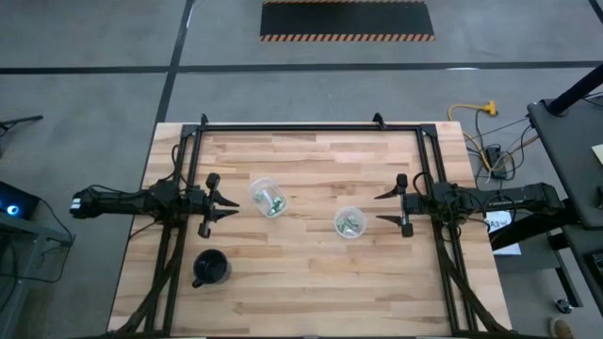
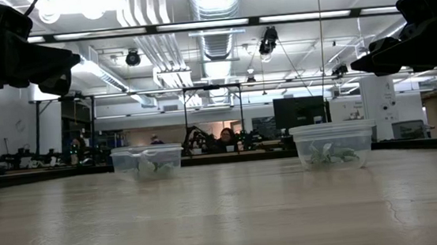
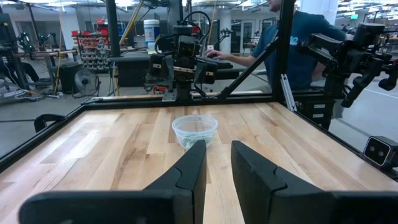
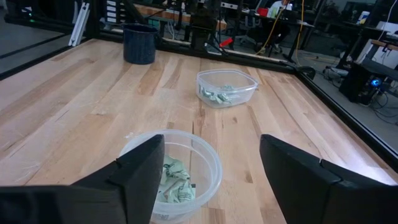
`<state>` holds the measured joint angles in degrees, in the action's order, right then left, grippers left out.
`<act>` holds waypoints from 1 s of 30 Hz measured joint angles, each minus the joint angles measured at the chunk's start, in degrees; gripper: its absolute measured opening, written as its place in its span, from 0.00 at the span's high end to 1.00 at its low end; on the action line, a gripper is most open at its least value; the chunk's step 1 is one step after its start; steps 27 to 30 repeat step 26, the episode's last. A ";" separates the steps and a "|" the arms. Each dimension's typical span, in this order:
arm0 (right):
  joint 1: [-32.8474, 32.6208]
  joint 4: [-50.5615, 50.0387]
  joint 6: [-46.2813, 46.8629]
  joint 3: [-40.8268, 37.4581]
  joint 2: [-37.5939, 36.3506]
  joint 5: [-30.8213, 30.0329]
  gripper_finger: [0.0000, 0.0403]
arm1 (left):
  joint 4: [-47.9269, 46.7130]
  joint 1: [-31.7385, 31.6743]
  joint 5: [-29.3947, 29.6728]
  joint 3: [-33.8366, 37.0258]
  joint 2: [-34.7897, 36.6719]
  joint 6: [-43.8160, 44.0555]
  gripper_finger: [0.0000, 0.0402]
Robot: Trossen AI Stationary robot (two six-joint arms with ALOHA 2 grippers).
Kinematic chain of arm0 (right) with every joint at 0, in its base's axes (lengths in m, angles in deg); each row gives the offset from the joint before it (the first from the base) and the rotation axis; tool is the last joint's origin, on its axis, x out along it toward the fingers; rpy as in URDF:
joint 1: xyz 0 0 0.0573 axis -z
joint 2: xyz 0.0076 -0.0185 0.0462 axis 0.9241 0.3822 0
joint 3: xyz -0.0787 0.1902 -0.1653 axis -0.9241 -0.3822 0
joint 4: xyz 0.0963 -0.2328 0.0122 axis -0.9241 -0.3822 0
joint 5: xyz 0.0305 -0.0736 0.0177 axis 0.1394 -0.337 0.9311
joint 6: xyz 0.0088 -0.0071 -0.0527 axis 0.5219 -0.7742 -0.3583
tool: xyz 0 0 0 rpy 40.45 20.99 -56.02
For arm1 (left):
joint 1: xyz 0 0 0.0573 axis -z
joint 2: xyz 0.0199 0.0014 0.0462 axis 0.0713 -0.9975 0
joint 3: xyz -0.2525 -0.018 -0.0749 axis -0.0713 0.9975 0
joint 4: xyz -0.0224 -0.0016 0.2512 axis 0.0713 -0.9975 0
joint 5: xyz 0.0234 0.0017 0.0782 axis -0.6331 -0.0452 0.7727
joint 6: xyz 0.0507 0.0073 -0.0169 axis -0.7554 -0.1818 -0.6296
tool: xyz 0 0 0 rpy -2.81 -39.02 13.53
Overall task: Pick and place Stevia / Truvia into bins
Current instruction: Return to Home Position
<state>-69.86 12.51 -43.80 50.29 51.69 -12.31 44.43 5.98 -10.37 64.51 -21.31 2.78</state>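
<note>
Two small clear plastic containers, one rectangular and one round, with whitish translucent walls stand upright and uncovered on the pale wooden surface (image 1: 311, 273), well apart. The left container (image 1: 254, 191) is left of centre, and the right container (image 1: 337, 224) is right of centre and slightly lower in the high view. Each holds a loose heap of tiny pale green-and-white sweetener packets (image 1: 273, 203), crumpled and overlapping on its bottom.

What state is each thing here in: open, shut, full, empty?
Left gripper: open, empty, over the wooden table's left side.
Right gripper: part open, empty, over its right side.
Rectangular clear plastic container by the left arm: upright, lidless, holding pale green-and-white sweetener packets.
Round container by the right arm: upright, lidless, holding packets.
Black cup: upright.
</note>
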 joint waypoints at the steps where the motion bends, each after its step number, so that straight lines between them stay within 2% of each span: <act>1: 0.01 0.00 0.01 0.00 -0.01 0.01 0.37 | 0.00 0.00 0.00 0.00 0.00 0.01 0.86; 14: 0.00 0.00 0.00 0.00 -0.01 -0.01 0.35 | 0.00 0.00 -0.01 0.00 0.00 -0.01 0.86; 30: 0.01 0.00 0.00 0.00 -0.01 0.01 0.37 | 0.00 0.00 -0.01 0.00 0.00 0.01 0.86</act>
